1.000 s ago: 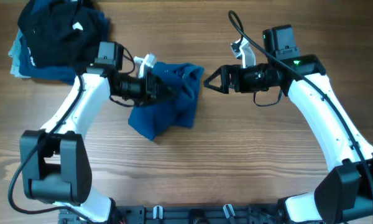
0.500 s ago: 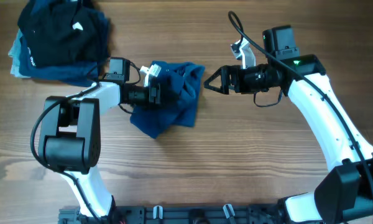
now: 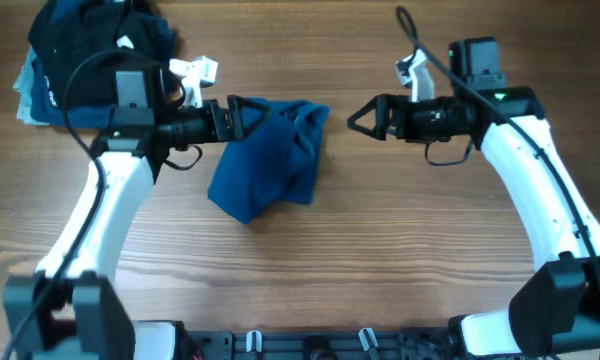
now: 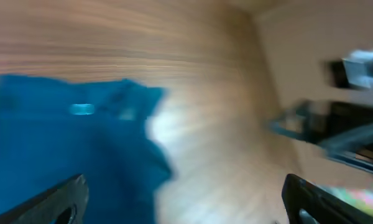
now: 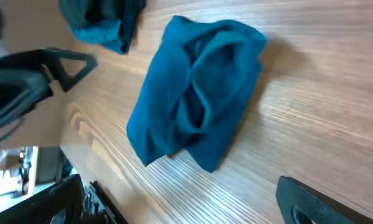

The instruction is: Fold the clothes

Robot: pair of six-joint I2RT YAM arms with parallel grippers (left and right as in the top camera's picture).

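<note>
The clothes (image 3: 270, 160), a plain mid-blue garment, lie crumpled in a loose bunch at the table's middle. My left gripper (image 3: 255, 115) hovers open over the bunch's upper left edge, with nothing between its fingers. The left wrist view is blurred: the clothes (image 4: 68, 155) fill its left half, and the left gripper (image 4: 183, 202) spreads wide above cloth and bare wood. To the right of the bunch, apart from it, my right gripper (image 3: 358, 120) stands open and faces it. In the right wrist view the clothes (image 5: 199, 93) lie ahead of the open, empty right gripper (image 5: 186, 205).
A pile of dark navy and black garments (image 3: 90, 60) sits at the table's far left corner, behind the left arm. It also shows in the right wrist view as the dark pile (image 5: 105, 18). Bare wood (image 3: 400, 260) lies in front of and right of the blue bunch.
The left gripper has opened, let go of the blue cloth and drawn back up and to the left. The right gripper has shifted slightly right, still open.
</note>
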